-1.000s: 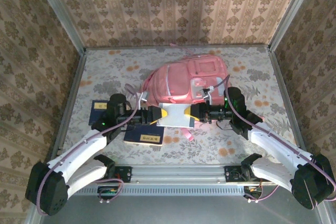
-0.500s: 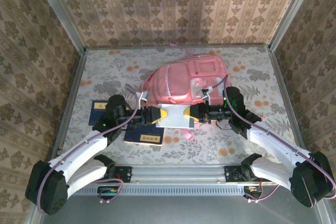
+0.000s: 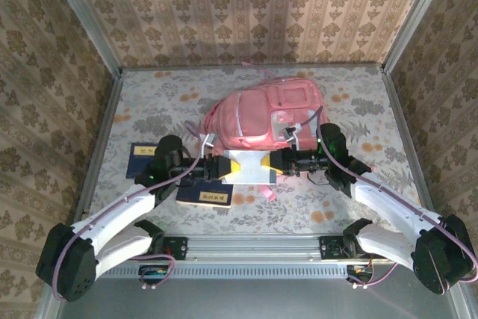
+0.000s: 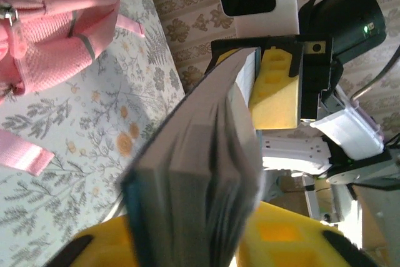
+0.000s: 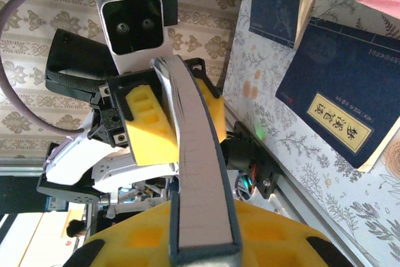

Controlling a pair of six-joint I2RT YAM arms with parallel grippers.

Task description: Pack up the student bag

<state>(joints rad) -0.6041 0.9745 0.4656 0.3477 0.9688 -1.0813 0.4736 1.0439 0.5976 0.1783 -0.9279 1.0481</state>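
Book [image 3: 249,166] pinched at both ends: left fingers [image 4: 281,236] closed on its 9 o'clock end, right fingers [image 5: 144,236] on its 3 o'clock end. The student bag [image 3: 261,113] lies on the desk [image 3: 149,95] at 12 o'clock of the book. The right grip should now let go, leaving the book to the left gripper. The bag's mouth is hidden, so whether it is unzipped cannot be told

My left gripper [image 3: 226,166] has slid in a little closer to the bag [image 3: 261,110]. Its pads [image 4: 284,239], spread wide a second ago, have pinched onto the left end of the book [image 3: 250,166] just in front of the bag. My left arm [image 3: 173,151] shifted toward the bag with it.
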